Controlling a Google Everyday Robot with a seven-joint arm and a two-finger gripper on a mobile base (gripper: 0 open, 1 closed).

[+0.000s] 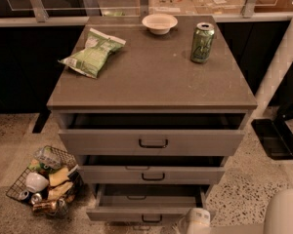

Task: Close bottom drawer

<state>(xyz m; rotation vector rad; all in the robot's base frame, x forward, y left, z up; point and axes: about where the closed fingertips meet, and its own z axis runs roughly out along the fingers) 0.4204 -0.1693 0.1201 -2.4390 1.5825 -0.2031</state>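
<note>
The gripper (198, 218), a white part at the lower edge of the view, sits just beside the right end of the front of the bottom drawer (136, 213); whether it is open or closed cannot be told. The bottom drawer stands pulled out, below the middle drawer (151, 174) and top drawer (151, 141), both ajar. The bench (151, 82) above carries a chip bag (93, 52), a bowl (159, 22) and a can (202, 43).

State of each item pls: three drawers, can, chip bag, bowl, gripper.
Bottom grey drawer with dark bar handle: open, pulled out furthest.
Middle grey drawer: partly open.
Top grey drawer: partly open.
Green soda can: upright.
Green chip bag: lying flat.
White bowl: upright.
White gripper: low, at bottom drawer's front, right of handle.
</note>
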